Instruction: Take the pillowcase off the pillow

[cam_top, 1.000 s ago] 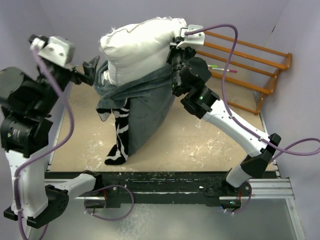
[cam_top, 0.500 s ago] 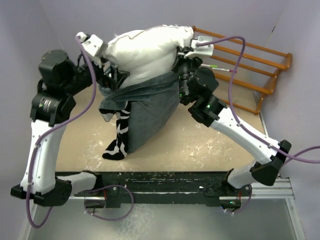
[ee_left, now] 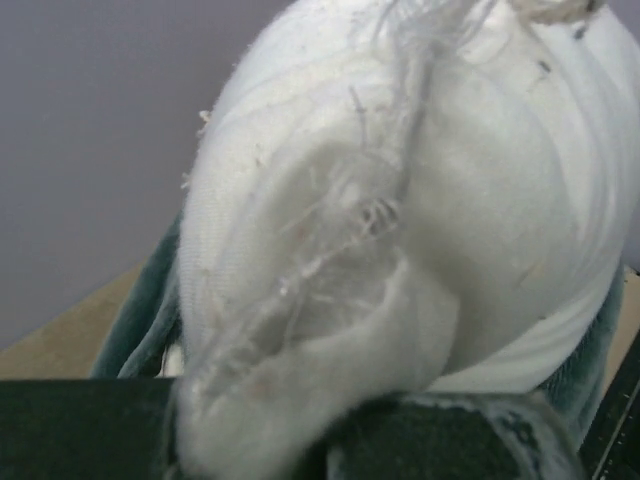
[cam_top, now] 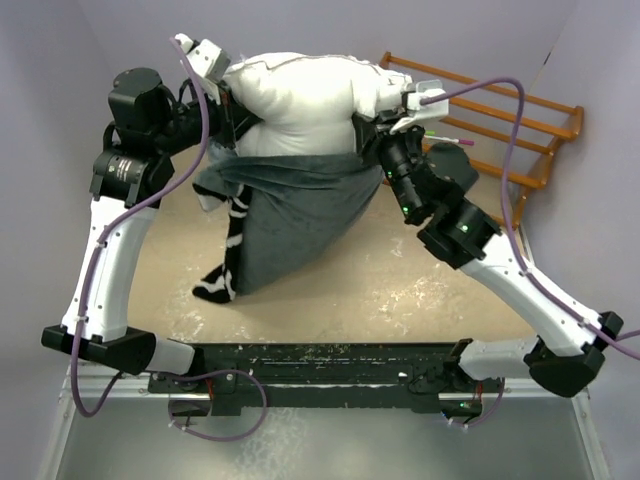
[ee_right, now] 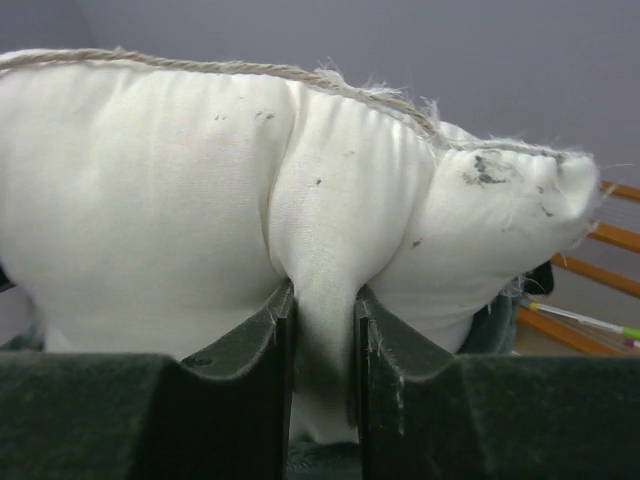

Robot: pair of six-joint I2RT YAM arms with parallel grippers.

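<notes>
The plain white pillow is held up above the table, lying level between my two arms. The pillowcase hangs from its lower half, plush dark grey side out, with a zebra-striped flap dangling at the left. My left gripper is at the pillow's left end; in the left wrist view it is shut on a frayed corner of the pillow. My right gripper is at the right end, and it pinches a fold of the pillow between its fingers.
A wooden rack leans at the back right with a green and pink pen lying on it. Purple walls close in the back and sides. Below the hanging case lies the tan tabletop, and the arm bases sit at its near edge.
My left arm has swung in from the left and closed on the pillow's left end. The pillow has tipped from upright to level and shifted slightly right.
</notes>
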